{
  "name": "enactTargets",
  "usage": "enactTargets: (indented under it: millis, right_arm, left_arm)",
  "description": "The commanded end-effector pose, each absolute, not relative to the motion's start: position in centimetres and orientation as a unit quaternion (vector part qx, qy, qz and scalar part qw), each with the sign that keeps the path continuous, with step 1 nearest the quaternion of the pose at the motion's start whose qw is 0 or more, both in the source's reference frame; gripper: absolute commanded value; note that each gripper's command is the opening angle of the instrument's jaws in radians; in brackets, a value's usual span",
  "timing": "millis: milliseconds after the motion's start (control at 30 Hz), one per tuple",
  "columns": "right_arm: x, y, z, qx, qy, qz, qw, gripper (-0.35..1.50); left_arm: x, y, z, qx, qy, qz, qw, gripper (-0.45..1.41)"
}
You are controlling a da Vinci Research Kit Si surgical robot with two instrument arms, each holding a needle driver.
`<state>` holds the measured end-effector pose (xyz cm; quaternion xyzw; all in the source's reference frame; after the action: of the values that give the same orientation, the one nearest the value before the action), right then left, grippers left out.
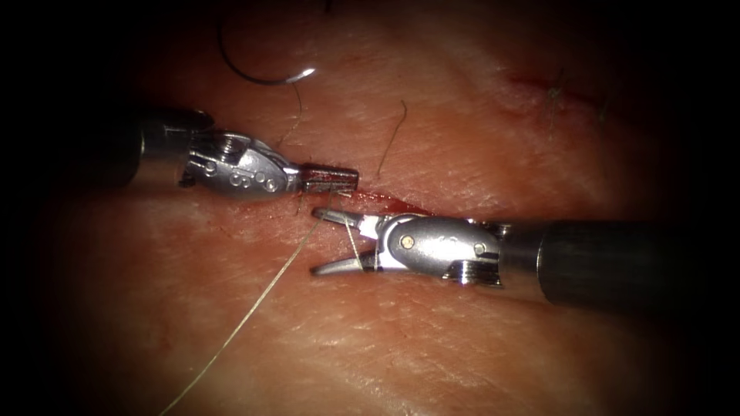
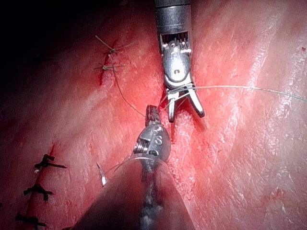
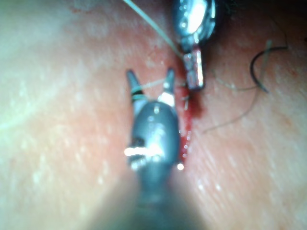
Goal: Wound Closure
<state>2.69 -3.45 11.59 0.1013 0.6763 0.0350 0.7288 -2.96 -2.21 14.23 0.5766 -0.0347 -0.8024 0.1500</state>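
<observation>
Left tool [image 1: 330, 179]: centre-left of the endoscope frame, jaws closed at the cut's upper lip, seemingly pinching a short thread end there; hard to confirm.
Right tool [image 1: 333, 240]: just below, entering from the right, jaws spread wide, gripping nothing; thread wound around them near the hinge.
Needle [image 1: 262, 73]: upper left of the frame, lying free on the tissue [image 1: 432, 347], outside both tools and not in the tissue.
Thread [image 1: 254, 308]: pale strand running from the jaws toward the lower-left edge.
Cut [image 1: 385, 202]: short red line between the two tips, wet with red fluid.
Handling advice: keep the wraps seated on the open jaws, avoid tugging the closed tool's hold, keep tension gentle and level with the cut.
</observation>
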Motion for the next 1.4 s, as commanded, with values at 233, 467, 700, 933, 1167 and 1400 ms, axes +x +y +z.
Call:
enactTargets:
  millis: [233,467,700,933,1167,1400]
  right_arm:
    - [2.71,-3.5,11.58,0.112,0.715,0.044,0.689,0.56]
    - [2.59,-3.42,11.54,0.116,0.742,0.072,0.656,0.52]
    - [2.6,-3.32,11.51,0.112,0.757,0.091,0.638,0.51]
    - [2.47,-3.12,11.48,0.098,0.763,0.118,0.629,0.47]
    - [2.42,-3.01,11.47,0.087,0.766,0.145,0.621,0.44]
    - [2.41,-2.97,11.53,0.082,0.76,0.204,0.612,0.44]
  left_arm:
    - [-3.0,-2.22,14.3,0.584,-0.036,-0.797,0.15,-0.45]
    - [-2.96,-2.29,14.27,0.593,-0.035,-0.79,0.153,-0.45]
    - [-2.99,-2.38,14.26,0.596,-0.036,-0.787,0.155,-0.45]
    - [-2.97,-2.48,14.24,0.6,-0.034,-0.783,0.161,-0.45]
    - [-2.97,-2.51,14.28,0.6,-0.033,-0.783,0.162,-0.45]
    - [-2.98,-2.54,14.3,0.601,-0.033,-0.781,0.164,-0.45]
